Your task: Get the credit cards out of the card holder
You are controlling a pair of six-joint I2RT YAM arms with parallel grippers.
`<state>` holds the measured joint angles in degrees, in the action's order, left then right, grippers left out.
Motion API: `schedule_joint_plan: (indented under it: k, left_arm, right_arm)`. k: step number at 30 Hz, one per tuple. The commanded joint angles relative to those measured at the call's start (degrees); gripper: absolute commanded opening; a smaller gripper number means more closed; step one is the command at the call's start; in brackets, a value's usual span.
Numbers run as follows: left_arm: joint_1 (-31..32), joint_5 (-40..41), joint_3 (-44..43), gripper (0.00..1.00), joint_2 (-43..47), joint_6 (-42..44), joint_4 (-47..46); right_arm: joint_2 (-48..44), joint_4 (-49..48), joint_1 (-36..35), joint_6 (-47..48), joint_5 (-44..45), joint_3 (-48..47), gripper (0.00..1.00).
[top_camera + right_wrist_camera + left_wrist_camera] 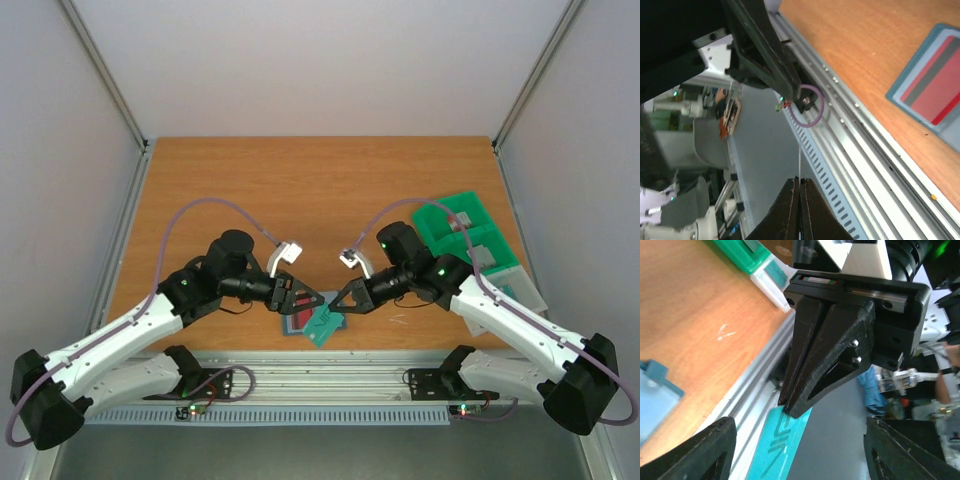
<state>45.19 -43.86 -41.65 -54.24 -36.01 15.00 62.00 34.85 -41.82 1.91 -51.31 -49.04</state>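
A teal credit card [323, 326] hangs edge-down over the table near its front edge, and my right gripper [338, 303] is shut on its top corner. The left wrist view shows that card [782, 452] pinched by the right gripper's black fingers [815, 370]. My left gripper [800, 429] is open, its fingers standing wide on either side of the card without touching it. In the right wrist view the card [799, 165] shows as a thin edge rising from my shut right gripper [800, 181]. The blue-grey card holder [935, 85] lies flat on the wood with a red card [932, 90] in it.
A green two-compartment bin [465, 225] stands at the right of the table, with a clear tray [512, 282] in front of it. The aluminium rail [330, 375] runs along the front edge. Both arms meet at the front centre.
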Motion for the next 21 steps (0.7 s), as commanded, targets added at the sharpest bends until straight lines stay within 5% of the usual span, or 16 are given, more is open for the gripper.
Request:
schedule_joint_plan:
  k: [1, 3, 4, 9, 14, 21]
  left_arm:
    - [0.1, 8.4, -4.0, 0.76, 2.0, 4.0, 7.5]
    - [0.1, 11.8, -4.7, 0.97, 2.5, 6.5, 11.3]
    - [0.1, 13.4, -4.9, 0.99, 2.7, 7.3, 12.8]
    - [0.1, 22.0, -4.3, 0.99, 4.0, 11.1, 16.6]
    - [0.0, 27.7, -3.4, 0.99, 3.2, 11.7, 15.8]
    - [-1.9, 34.5, -4.8, 0.99, -1.2, 13.8, 18.7]
  right_arm:
    - [-2.9, -3.2, 0.2, -7.1, 10.0, 1.7, 0.01]
    - [-3.8, -2.7, 0.5, -9.3, 14.6, 1.9, 0.01]
    - [-4.1, -2.5, 1.1, -10.3, 16.5, 2.1, 0.01]
    - [-6.0, -0.8, 5.5, -14.7, 25.6, 3.4, 0.01]
    - [-11.2, 1.0, 17.6, -19.0, 28.6, 6.8, 0.01]
    - [-15.4, 8.9, 28.6, -19.1, 43.7, 4.5, 0.01]
